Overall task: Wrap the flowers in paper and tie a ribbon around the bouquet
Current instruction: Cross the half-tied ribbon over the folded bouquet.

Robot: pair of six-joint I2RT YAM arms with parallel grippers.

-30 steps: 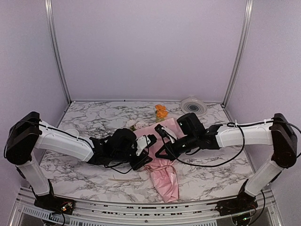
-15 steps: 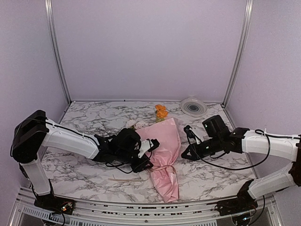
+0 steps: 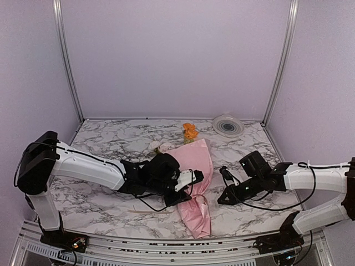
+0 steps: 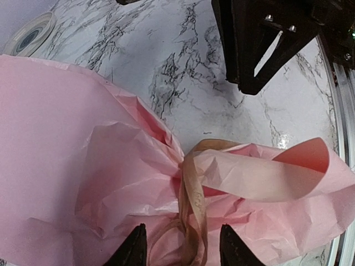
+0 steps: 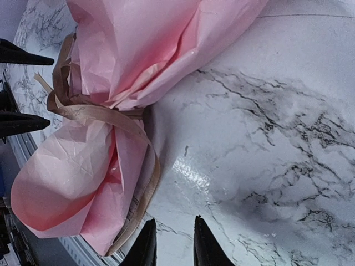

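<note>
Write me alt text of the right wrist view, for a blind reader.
A pink paper bouquet tied with tan ribbon lies on a marble table. The right gripper, slightly open and empty, is apart from it, near the bottom edge.

We log left arm stretched low toward centre, left pincer point(image 4: 183, 248) jaws parted, right arm reaching in low from the right, right pincer point(image 5: 173, 244) jaws narrowly apart, clasping nothing, pincers near, not touching.

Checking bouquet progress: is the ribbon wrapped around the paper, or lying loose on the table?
Wrapped around. The tan ribbon cinches the pink paper at its pinched waist; whether it is knotted, cannot tell.
</note>
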